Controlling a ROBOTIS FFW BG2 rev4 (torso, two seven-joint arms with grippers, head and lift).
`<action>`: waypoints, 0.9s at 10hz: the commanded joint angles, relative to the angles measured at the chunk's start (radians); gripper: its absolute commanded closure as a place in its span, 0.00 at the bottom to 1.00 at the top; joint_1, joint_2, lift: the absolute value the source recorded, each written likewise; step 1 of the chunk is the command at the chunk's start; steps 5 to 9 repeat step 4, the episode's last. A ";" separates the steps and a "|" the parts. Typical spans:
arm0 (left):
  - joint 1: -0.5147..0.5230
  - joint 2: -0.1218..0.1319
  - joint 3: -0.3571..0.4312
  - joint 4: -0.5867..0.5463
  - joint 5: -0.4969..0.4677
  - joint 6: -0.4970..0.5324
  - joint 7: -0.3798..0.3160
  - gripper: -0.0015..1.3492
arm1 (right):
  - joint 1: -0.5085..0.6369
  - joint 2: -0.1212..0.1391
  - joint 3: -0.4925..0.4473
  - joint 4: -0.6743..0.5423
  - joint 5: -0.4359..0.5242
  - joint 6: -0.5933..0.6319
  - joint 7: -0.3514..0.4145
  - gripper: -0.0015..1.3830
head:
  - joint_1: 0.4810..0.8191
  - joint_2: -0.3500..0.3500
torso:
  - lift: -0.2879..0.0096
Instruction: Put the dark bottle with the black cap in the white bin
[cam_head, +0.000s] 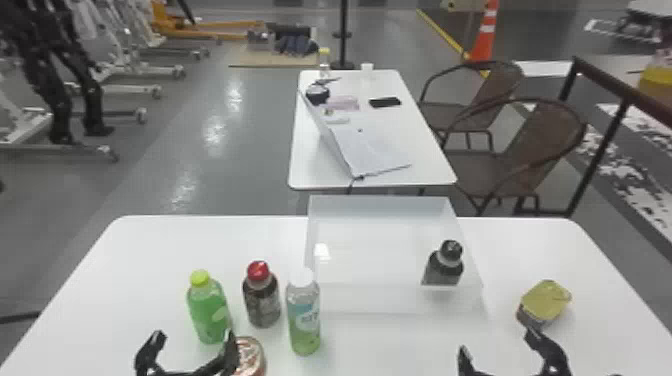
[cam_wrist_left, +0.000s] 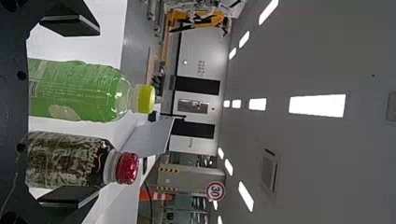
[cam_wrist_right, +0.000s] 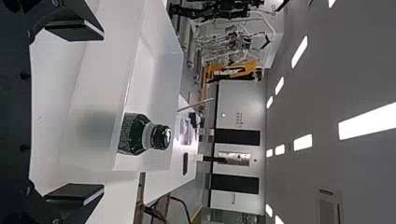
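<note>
The dark bottle with the black cap (cam_head: 444, 267) is seen upright inside the white bin (cam_head: 380, 206), toward its near right corner, with its lower part veiled by the bin's near wall. The jaws of the right gripper (cam_head: 499, 345) are released and spread wide on the near side of the bin; in the right wrist view, the bottle is framed between the lines of the two fingers, past their tips and well apart from them, with the bin's wall in between. The jaws of the left gripper (cam_head: 194, 345) are also spread wide, to the left of the bin on its near side, and in the left wrist view the green bottle with the yellow-green cap (cam_head: 210, 312) is framed between them. To the left of the bin, the bottle with the red cap (cam_head: 262, 300) is stood upright beside that green one, and the clear bottle with the white cap (cam_head: 304, 320) is placed near the bin's near left corner. To the right of the bin, a tin with a yellow top (cam_head: 544, 300) is set on the white table (cam_head: 150, 250).
</note>
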 joint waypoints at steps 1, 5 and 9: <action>-0.001 -0.004 0.003 0.000 0.000 0.003 -0.002 0.08 | 0.025 0.000 0.000 -0.046 -0.003 0.056 -0.031 0.10 | 0.20 0.50 | 0.63; -0.004 -0.004 -0.003 -0.003 0.000 0.006 -0.002 0.08 | 0.081 0.002 0.011 -0.138 0.025 0.148 -0.120 0.10 | 0.20 0.50 | 0.63; -0.004 -0.004 -0.003 -0.003 0.000 0.006 -0.002 0.08 | 0.081 0.002 0.011 -0.138 0.025 0.148 -0.120 0.10 | 0.20 0.50 | 0.63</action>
